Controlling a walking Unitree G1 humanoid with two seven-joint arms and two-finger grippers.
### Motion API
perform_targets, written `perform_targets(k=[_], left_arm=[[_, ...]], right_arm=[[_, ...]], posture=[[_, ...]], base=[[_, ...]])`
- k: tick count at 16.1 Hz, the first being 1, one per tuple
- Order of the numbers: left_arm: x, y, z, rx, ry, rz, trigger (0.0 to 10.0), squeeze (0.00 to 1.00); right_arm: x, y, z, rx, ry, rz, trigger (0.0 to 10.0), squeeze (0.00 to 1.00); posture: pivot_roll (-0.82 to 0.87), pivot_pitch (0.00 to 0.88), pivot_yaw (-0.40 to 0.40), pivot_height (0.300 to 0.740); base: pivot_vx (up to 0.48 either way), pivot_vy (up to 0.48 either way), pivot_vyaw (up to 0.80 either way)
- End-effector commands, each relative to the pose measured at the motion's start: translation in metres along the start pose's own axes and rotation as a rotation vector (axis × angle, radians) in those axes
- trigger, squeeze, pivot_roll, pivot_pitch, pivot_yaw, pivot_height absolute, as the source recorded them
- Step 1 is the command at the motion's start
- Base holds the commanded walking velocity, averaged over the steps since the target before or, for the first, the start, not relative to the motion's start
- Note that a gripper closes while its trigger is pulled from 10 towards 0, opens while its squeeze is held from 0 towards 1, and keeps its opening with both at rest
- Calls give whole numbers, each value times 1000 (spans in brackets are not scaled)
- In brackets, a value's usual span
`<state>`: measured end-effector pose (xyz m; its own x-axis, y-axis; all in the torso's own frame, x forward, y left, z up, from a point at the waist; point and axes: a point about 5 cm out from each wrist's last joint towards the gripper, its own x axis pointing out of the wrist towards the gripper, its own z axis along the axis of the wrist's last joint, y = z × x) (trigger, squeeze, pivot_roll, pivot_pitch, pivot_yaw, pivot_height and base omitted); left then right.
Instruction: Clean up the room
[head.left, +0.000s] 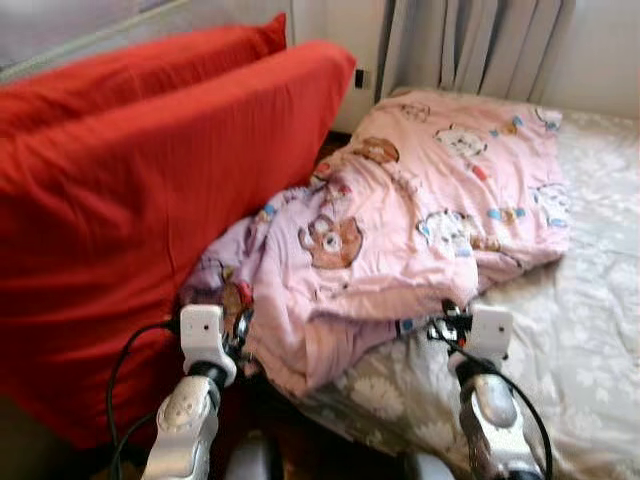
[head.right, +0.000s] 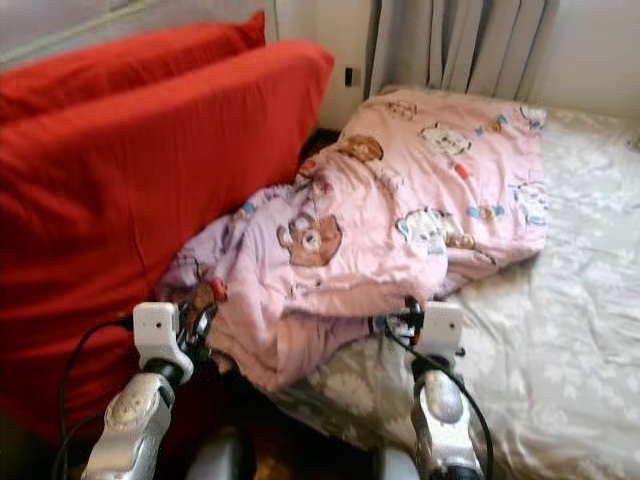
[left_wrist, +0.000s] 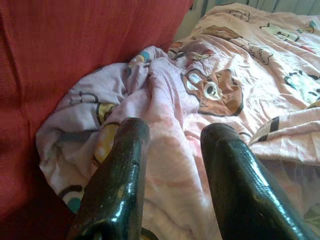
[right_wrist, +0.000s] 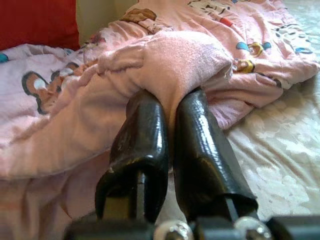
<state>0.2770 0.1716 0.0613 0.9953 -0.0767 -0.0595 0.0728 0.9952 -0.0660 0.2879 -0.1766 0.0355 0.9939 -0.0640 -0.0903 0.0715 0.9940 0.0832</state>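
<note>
A pink blanket printed with cartoon bears lies crumpled across the bed, bunched against the red cushions. My right gripper is shut on a thick fold of the blanket's near edge, at the front right of the heap. My left gripper stands open at the heap's left near corner, with its two black fingers straddling a ridge of the lilac-pink fabric beside the cushions. In the eye views its fingertips are in front of the fabric.
Two big red cushions lean along the left side, close against the blanket. The bed's grey floral sheet lies bare to the right. Grey curtains and a wall socket stand behind the bed.
</note>
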Motion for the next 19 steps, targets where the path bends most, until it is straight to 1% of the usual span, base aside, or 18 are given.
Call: perform_targets(k=[1, 3, 4, 8, 10, 11, 12, 14, 15, 17, 19], left_arm=[[1, 2, -1, -5, 2, 1, 10000, 0], [1, 4, -5, -7, 17, 7, 10000, 0], [0, 5, -8, -12, 27, 14, 10000, 0], [-9, 12, -31, -3, 111, 30, 10000, 0], [-11, 16, -36, -1, 134, 38, 10000, 0], [-14, 21, -42, 7, 158, 51, 10000, 0], [-15, 25, -45, 9, 173, 60, 10000, 0], [-20, 35, -53, 19, 215, 82, 10000, 0], [-25, 42, -62, 41, 265, 102, 10000, 0], [-31, 45, -70, 43, 301, 107, 10000, 0], [-49, 54, -93, 17, 426, 155, 10000, 0]], right_arm=[[1, 2, 5, 5, -27, 0, 10000, 0], [0, 2, 5, 5, -25, 0, 10000, 0], [0, 2, 4, 6, -24, -1, 10000, 0], [0, 1, 4, 3, -21, -7, 10000, 0], [0, 1, 4, 3, -21, -9, 10000, 0], [0, 0, 3, 4, -17, -11, 10000, 0], [0, 0, 0, -6, 11, -10, 10000, 0], [-1, 1, -2, 0, 14, -12, 10000, 0], [-2, 1, -3, 0, 18, -12, 10000, 0], [-2, 2, -3, -1, 21, -11, 10000, 0], [-2, 4, -3, 6, 20, -6, 10000, 0]], posture=[[4, 0, 25, 719], [4, 0, 25, 740], [5, 0, 24, 740], [14, 0, 18, 740], [21, 0, 17, 740], [18, 0, 17, 740], [19, 0, 17, 740], [24, 0, 16, 740], [29, 0, 16, 740], [30, 0, 16, 740], [28, 0, 11, 740]], base=[[0, 0, 0], [0, 0, 0], [0, 0, 0], [0, 0, 0], [0, 0, 0], [0, 0, 0], [0, 0, 0], [0, 0, 0], [0, 0, 0], [0, 0, 0], [0, 0, 0]])
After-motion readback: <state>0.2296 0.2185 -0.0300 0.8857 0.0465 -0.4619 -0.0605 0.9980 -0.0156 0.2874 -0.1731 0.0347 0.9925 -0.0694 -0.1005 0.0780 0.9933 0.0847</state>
